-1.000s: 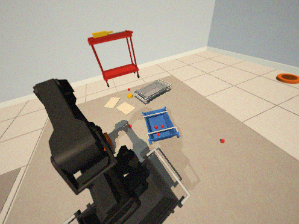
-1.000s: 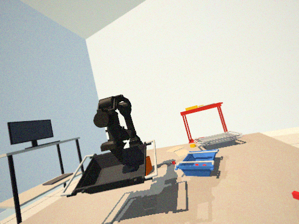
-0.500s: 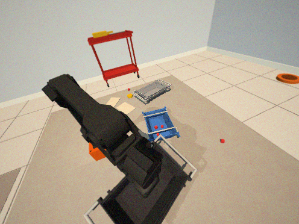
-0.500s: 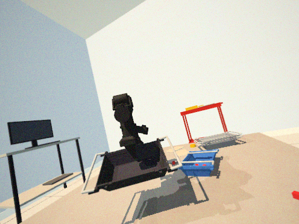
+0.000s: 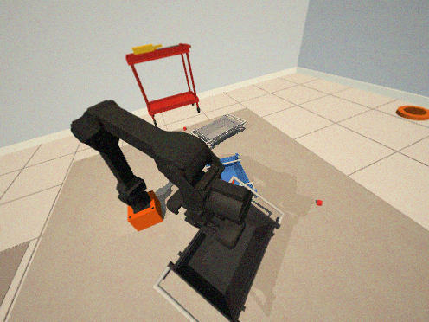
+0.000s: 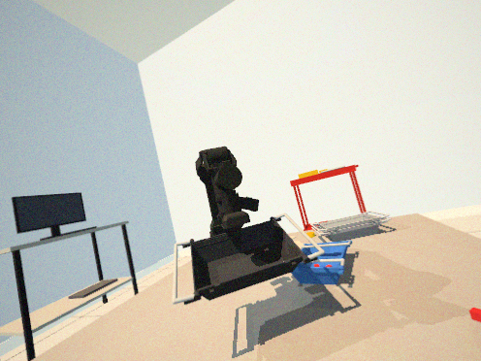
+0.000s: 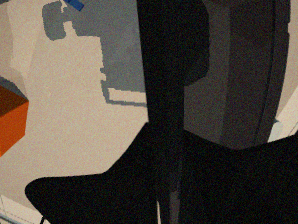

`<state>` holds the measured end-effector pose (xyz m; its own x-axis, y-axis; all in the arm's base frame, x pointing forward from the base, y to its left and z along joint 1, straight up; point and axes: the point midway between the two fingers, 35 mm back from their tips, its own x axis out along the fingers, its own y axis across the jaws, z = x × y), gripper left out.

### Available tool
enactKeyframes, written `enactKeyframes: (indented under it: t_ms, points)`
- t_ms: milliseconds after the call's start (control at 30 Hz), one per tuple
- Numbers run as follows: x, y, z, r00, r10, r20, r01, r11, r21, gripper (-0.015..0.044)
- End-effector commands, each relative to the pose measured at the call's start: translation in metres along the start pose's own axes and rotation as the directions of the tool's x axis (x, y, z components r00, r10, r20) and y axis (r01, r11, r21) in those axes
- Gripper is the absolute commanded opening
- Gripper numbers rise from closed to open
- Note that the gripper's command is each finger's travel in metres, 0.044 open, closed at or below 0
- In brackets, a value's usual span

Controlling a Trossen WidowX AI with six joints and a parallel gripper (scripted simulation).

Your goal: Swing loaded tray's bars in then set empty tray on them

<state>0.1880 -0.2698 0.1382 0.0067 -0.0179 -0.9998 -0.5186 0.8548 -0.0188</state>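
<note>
In the top view, the end effector (image 5: pixel 231 235) (image 6: pixel 267 252) (image 7: pixel 154 127) is closed on a wall of the black tray (image 5: pixel 248 264) (image 6: pixel 242 286) (image 7: pixel 250 75), whose pale bars stick out at both ends. The blue tray (image 5: pixel 233 171) (image 6: pixel 317 276) lies beyond it, partly hidden by the arm (image 5: pixel 134 130) (image 6: pixel 213 194). A grey tray (image 5: pixel 218 129) (image 6: pixel 349 223) sits farther back, and a loose red block (image 5: pixel 319 202) (image 6: pixel 476 314) lies off to the right.

In the exterior view, the black tray hangs tilted above the table (image 5: pixel 337 260) (image 6: pixel 170 335) (image 7: pixel 65 135), apart from its shadow. The blue tray rests behind its right end, with red blocks inside and both bars across its top.

In the wrist view, the black tray's side fills the right; an orange box (image 5: pixel 149 221) (image 7: pixel 11 127) shows at left.
</note>
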Motion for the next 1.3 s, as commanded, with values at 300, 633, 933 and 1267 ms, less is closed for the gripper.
enactKeyframes:
  t_ms: [300,633,933,1267]
  points:
    - [-0.003,0.004,0.05,1.0,-0.014,0.007,0.014,0.992,-0.123,0.0]
    - [-0.004,0.014,0.088,1.0,-0.012,0.011,0.015,0.975,-0.222,0.0]
    - [-0.004,0.028,0.121,1.0,-0.011,0.014,0.015,0.951,-0.31,0.0]
    - [-0.004,0.047,0.156,1.0,-0.009,0.017,0.015,0.914,-0.405,0.0]
